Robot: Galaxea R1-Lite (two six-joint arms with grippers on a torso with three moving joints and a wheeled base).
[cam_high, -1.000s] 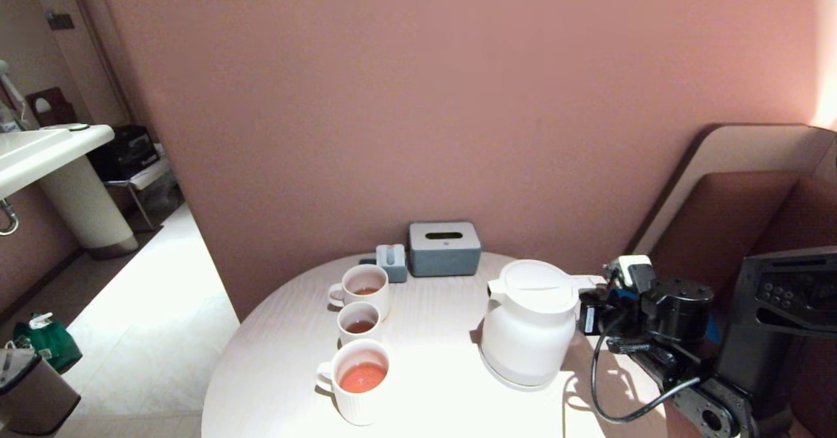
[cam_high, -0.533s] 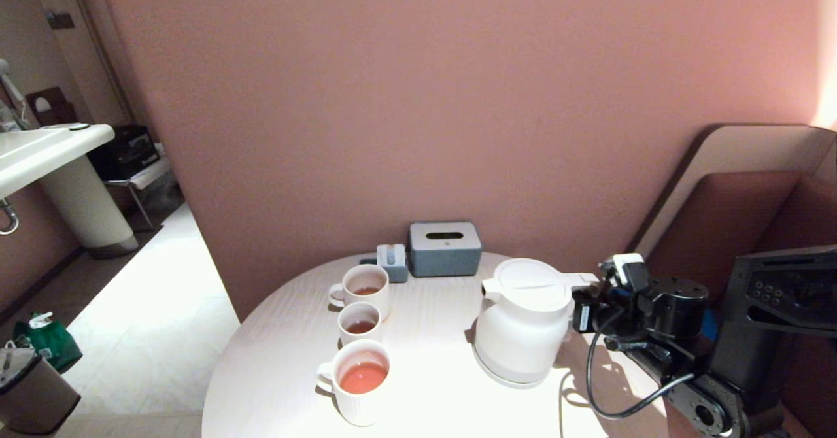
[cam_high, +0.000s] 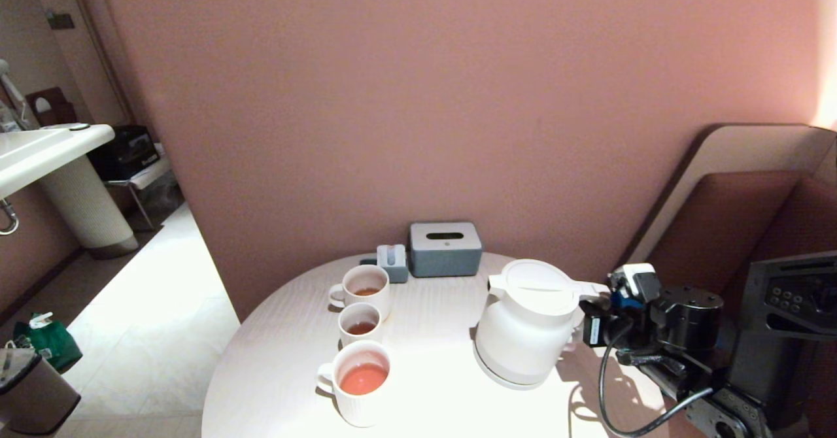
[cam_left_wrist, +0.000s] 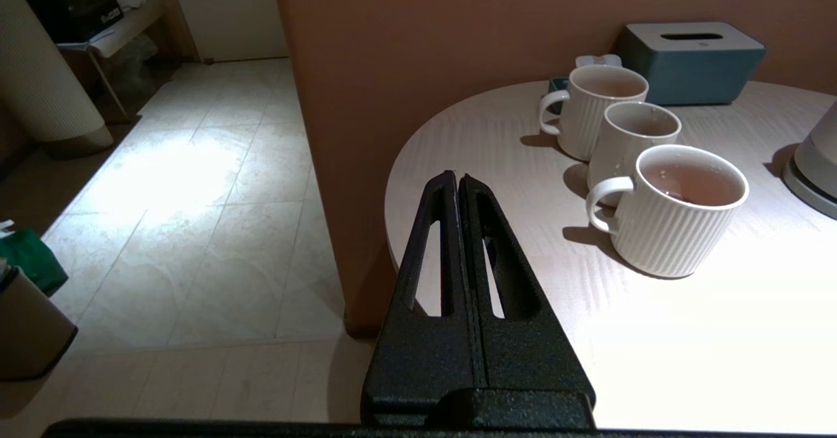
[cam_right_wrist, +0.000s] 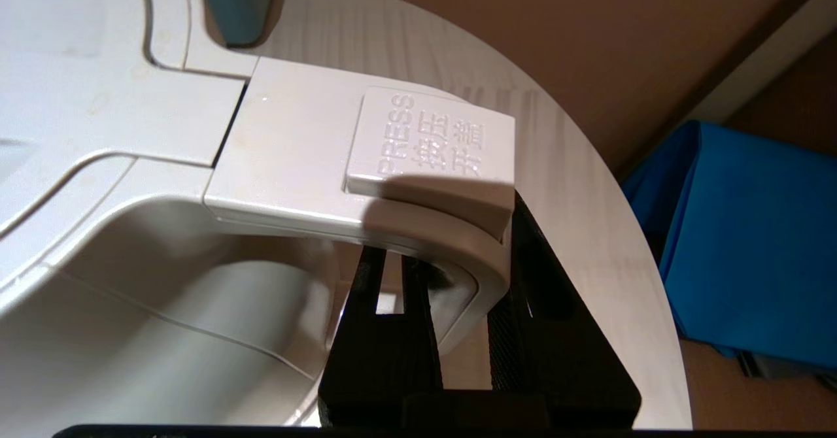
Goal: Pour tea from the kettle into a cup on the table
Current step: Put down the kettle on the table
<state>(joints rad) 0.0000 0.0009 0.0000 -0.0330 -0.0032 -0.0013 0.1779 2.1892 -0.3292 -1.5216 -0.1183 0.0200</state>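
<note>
Right pincer (cam_right_wrist: 458,294) clamps the kettle (cam_high: 528,323) handle. Tea is poured; let go of the handle, back away. Left pincer (cam_left_wrist: 458,189) rests clenched, idle.

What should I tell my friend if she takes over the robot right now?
Right gripper: shut on the kettle handle, at the table's right side.
Left gripper: shut, empty, parked off the table's left edge.
Kettle: upright on its base, not tipped.
Three cups in a row on the left; the nearest cup holds the most tea.
Done: tea poured, kettle set down.
Left: let go of the handle, back away.
</note>
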